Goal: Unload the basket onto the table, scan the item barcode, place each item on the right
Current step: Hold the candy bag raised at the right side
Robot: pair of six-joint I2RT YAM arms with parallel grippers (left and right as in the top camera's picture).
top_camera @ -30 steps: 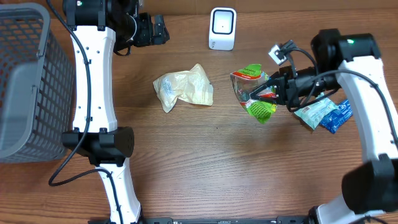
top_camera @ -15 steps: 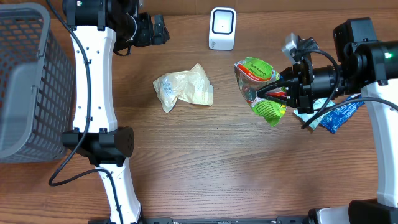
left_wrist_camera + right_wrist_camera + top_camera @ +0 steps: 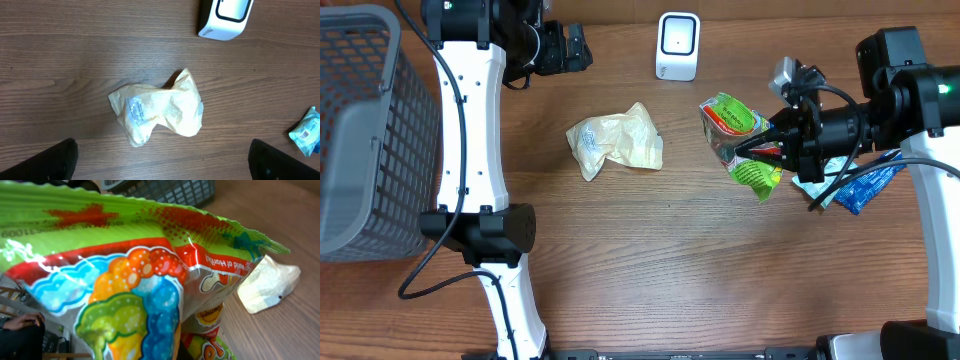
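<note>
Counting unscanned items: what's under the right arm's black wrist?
A pale blue crinkled plastic packet and a dark blue plastic packet lie there, partly covered; their upper parts are hidden.

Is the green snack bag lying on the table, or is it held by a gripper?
Held: the right gripper is shut on the green snack bag, which fills the right wrist view.

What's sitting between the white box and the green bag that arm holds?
Nothing; just bare wood between white box and green bag, seen in the overhead view.
</note>
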